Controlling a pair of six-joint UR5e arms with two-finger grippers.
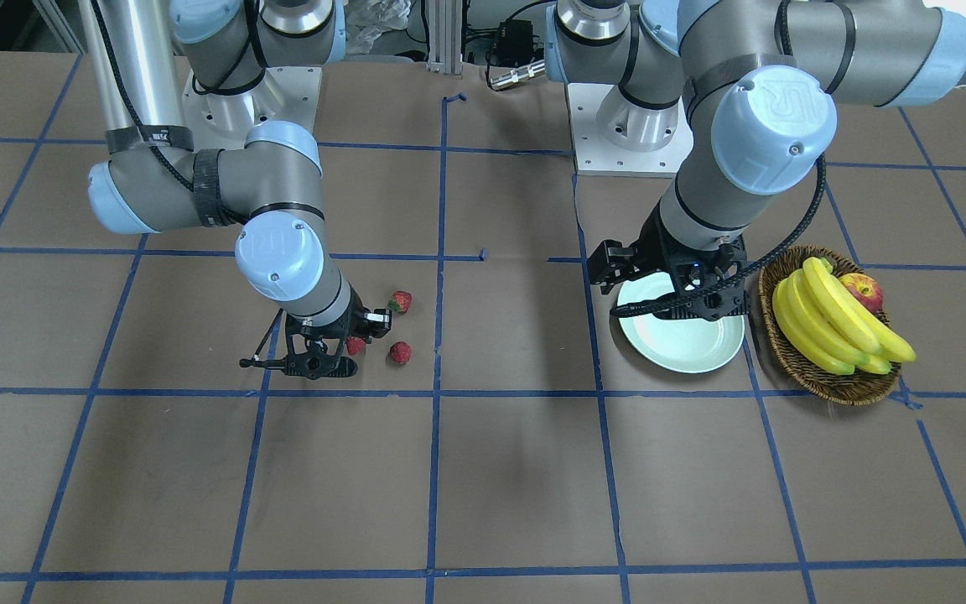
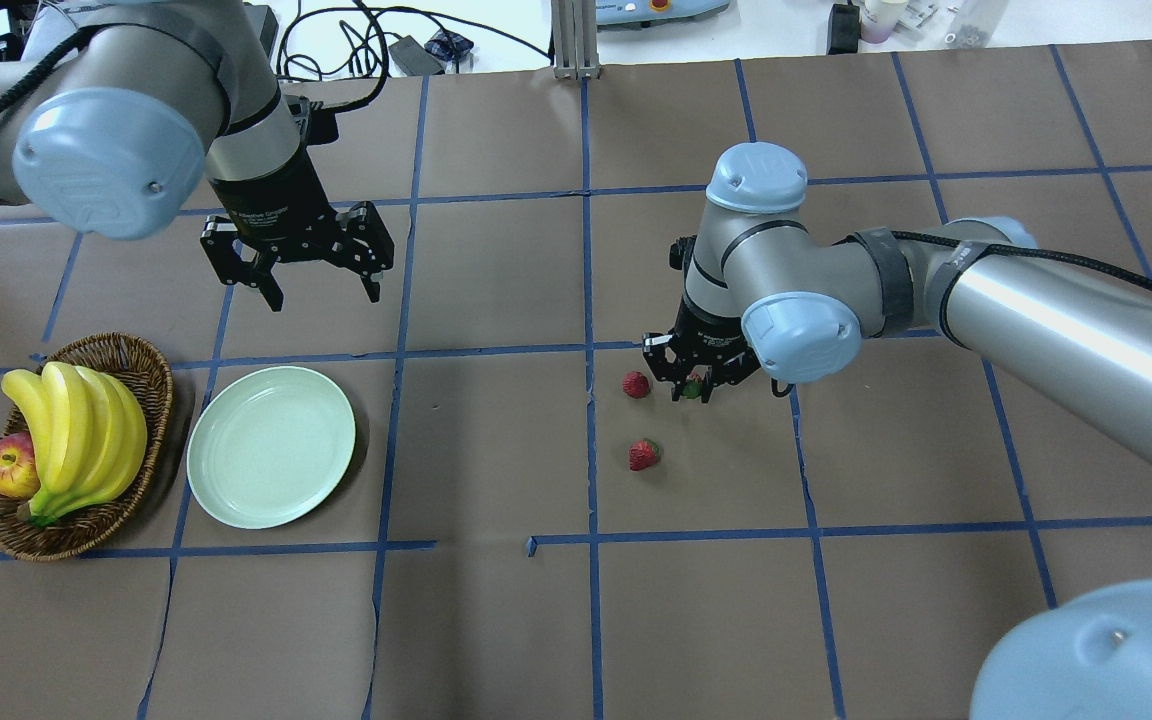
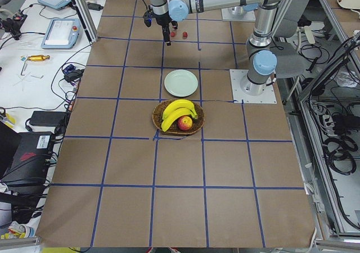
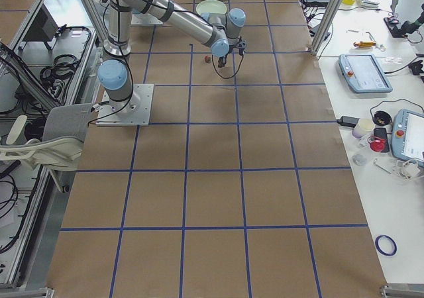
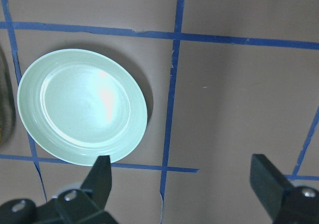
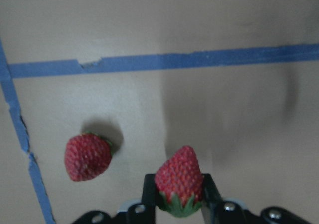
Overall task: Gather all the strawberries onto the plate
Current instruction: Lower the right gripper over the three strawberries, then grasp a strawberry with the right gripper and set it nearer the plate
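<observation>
Strawberry between the right jaws, two others near, on table.

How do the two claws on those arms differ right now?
The left gripper is wide open and empty; the right gripper is shut on a strawberry. The left gripper hangs near the plate; the right gripper is by the two loose strawberries. Both are black, two-fingered and point down.

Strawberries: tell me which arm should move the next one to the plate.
Right. The right gripper is shut on a strawberry; the left gripper hangs open by the plate, far from the other strawberries.
</observation>
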